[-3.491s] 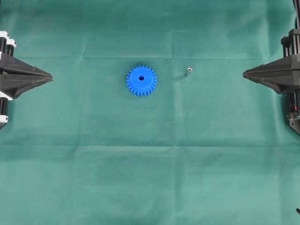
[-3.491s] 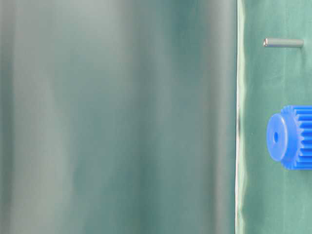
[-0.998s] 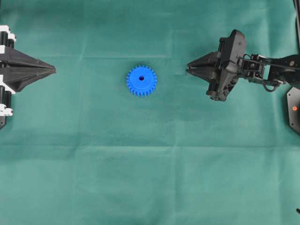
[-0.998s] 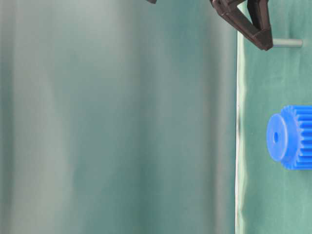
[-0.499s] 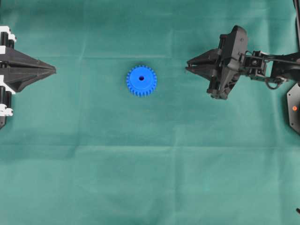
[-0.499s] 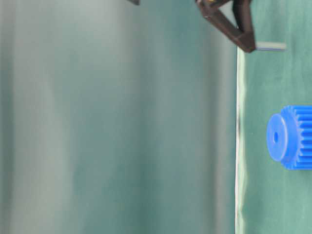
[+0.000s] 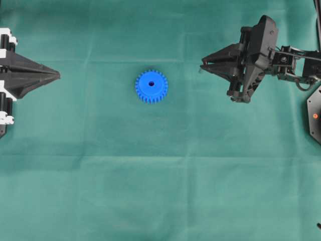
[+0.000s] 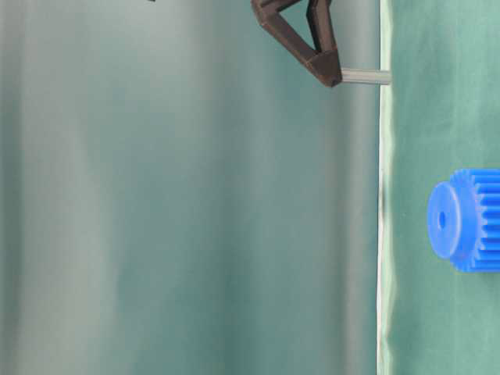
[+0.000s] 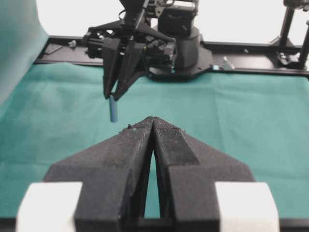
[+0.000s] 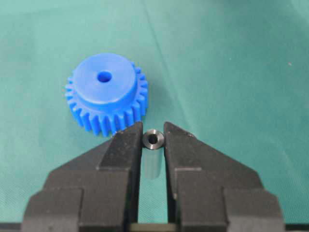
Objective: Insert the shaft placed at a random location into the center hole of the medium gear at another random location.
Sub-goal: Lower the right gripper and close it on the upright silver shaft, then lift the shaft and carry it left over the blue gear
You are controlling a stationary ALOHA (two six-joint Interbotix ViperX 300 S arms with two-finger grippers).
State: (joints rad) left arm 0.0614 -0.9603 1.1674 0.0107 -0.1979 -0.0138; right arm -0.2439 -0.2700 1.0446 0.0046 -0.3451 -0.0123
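The medium gear (image 7: 151,86) is a bright blue toothed wheel lying flat on the green cloth, its center hole (image 7: 151,84) facing up. My right gripper (image 7: 202,66) hovers to the gear's right, shut on the shaft (image 10: 154,139), a small silvery pin seen end-on between the fingertips. In the table-level view the shaft (image 8: 366,76) sticks out from the gripper (image 8: 330,75), lifted off the cloth, apart from the gear (image 8: 465,220). In the right wrist view the gear (image 10: 106,92) lies just ahead. My left gripper (image 7: 57,76) rests shut at the left edge, holding nothing.
Green cloth (image 7: 160,175) covers the whole table. A black frame rail (image 9: 251,60) and the right arm's base (image 9: 178,43) stand at the far side in the left wrist view. A black mount (image 7: 314,115) sits at the right edge.
My right gripper has come down and in from the right to the shaft, and lifted it off the cloth. The gear has not moved, and the left arm has moved only slightly.
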